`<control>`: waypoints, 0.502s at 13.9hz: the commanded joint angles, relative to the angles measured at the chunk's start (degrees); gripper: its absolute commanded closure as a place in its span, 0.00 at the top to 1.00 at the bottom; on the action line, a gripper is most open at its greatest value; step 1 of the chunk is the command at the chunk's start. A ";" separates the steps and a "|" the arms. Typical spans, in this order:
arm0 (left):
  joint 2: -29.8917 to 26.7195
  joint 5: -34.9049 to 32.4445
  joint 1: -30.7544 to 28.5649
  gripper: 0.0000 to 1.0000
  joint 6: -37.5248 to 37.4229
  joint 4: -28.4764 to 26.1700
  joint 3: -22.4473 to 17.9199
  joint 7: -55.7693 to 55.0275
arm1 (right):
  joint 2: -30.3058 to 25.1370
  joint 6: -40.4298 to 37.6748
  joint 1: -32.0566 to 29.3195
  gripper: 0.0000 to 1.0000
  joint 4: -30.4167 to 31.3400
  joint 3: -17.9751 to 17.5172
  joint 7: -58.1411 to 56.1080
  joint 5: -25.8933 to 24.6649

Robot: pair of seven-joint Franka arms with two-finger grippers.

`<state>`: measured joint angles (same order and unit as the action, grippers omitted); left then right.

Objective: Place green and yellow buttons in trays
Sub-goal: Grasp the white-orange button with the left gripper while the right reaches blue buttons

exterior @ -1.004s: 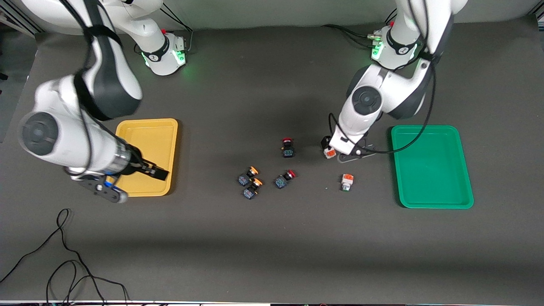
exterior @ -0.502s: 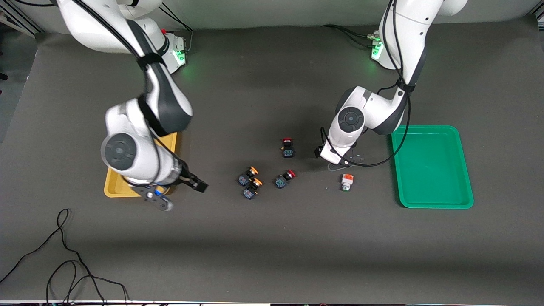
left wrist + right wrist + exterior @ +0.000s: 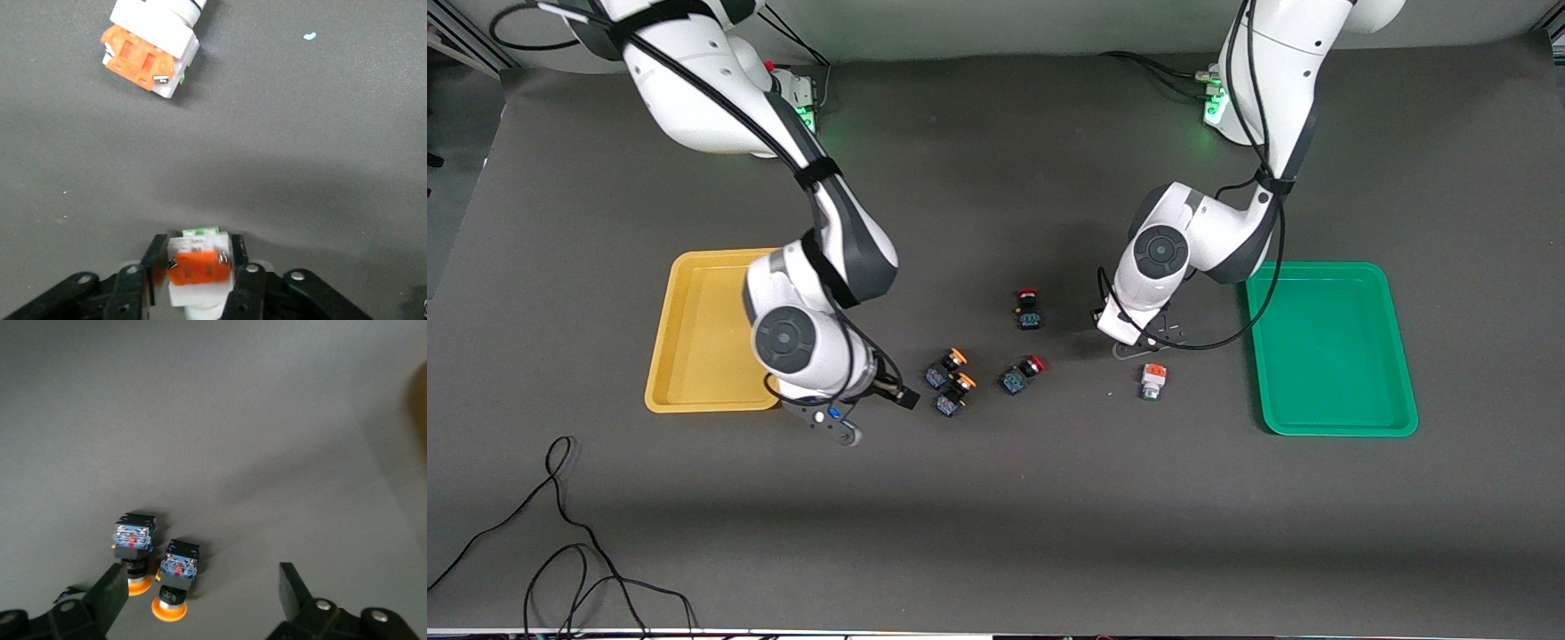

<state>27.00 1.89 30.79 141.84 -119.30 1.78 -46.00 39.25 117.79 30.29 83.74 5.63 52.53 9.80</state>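
Look at your left gripper (image 3: 199, 267): its fingers are clamped on one of the green buttons, the held white-bodied switch (image 3: 197, 270), with its orange block and greenish tip showing between the pads. In the front view that gripper (image 3: 1113, 325) sits low over the table between the green tray (image 3: 1329, 347) and the red-capped switch (image 3: 1029, 308). The second white switch (image 3: 1152, 380) lies loose on the table just beside it, nearer the front camera, apart from the fingers.

Your right gripper (image 3: 889, 391) hangs with its jaws spread wide and holding nothing, between the yellow tray (image 3: 704, 331) and the pair of yellow buttons (image 3: 951, 381). You see those two (image 3: 155, 568) lying side by side, one close to a fingertip (image 3: 110, 590) but not between the jaws. Another red-capped one (image 3: 1021, 373) lies beside the yellow pair, toward the left arm's end.
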 commanded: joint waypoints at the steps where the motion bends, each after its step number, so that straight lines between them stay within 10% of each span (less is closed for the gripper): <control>1: -0.98 0.66 0.94 0.32 -2.01 0.21 -0.47 -1.81 | 3.19 1.30 1.78 1.00 -1.65 0.61 0.90 1.01; 7: -3.61 1.98 -0.98 0.22 -12.33 6.95 -0.55 -0.85 | 6.53 5.25 4.69 1.00 -1.30 0.70 1.08 1.36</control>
<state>26.39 3.31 30.65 137.80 -116.49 1.60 -46.70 44.57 122.02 34.37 83.71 5.57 52.89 9.86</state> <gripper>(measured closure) 0.590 0.000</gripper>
